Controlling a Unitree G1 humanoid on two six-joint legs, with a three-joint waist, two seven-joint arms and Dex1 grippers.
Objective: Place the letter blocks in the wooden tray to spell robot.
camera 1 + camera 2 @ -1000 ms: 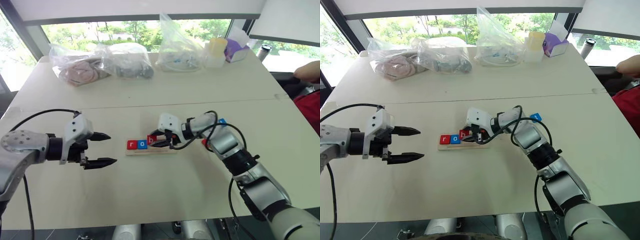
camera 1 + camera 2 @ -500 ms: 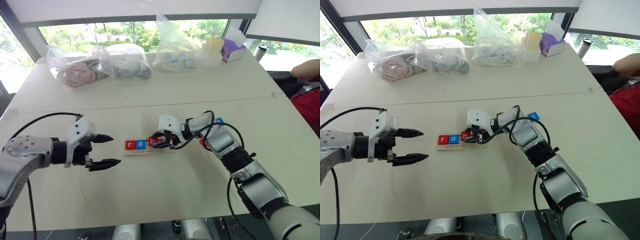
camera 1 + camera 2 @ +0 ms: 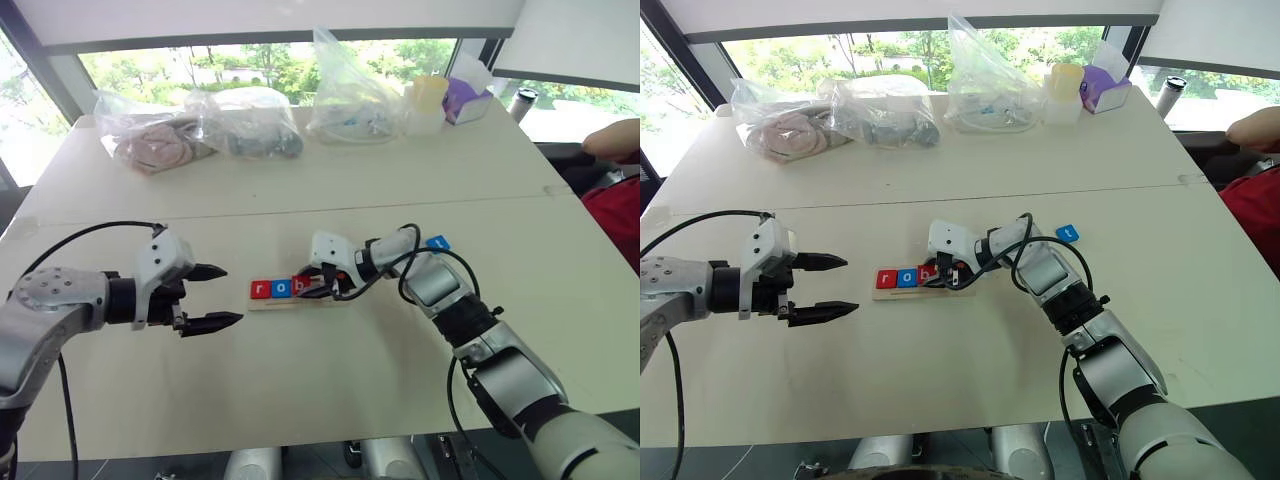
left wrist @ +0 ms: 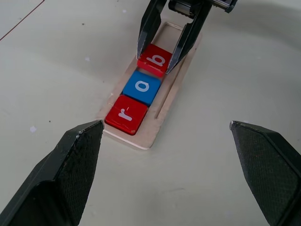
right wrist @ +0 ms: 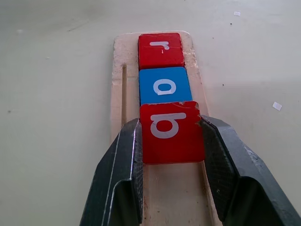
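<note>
The right gripper [image 5: 171,141] is clamped on the red b block [image 5: 171,131], one black finger [image 5: 123,165] flat against each side edge of the tile. The block is tilted, slightly raised over its place in the wooden tray [image 4: 175,89], its far edge touching the blue o block [image 5: 165,85]; beyond that, farther from the fingertips, the red r block [image 5: 160,49] lies at the tray's end. The three tiles run edge to edge in one line. Behind the b block, toward the wrist, the tray floor is bare wood between the two fingers. Along one side of the tiles a narrow strip of tray with a thin groove stays uncovered.

Out past the right forearm, well apart from the tray, a blue t block [image 3: 1067,233] lies alone on the table [image 3: 330,390].

The left gripper [image 3: 216,296] hangs beside the tray's r end, apart from it, its fingers spread wide and holding nothing. Bare tabletop separates its tips from the tray edge. Plastic bags [image 3: 250,125] line the far table edge, well away from both grippers.
</note>
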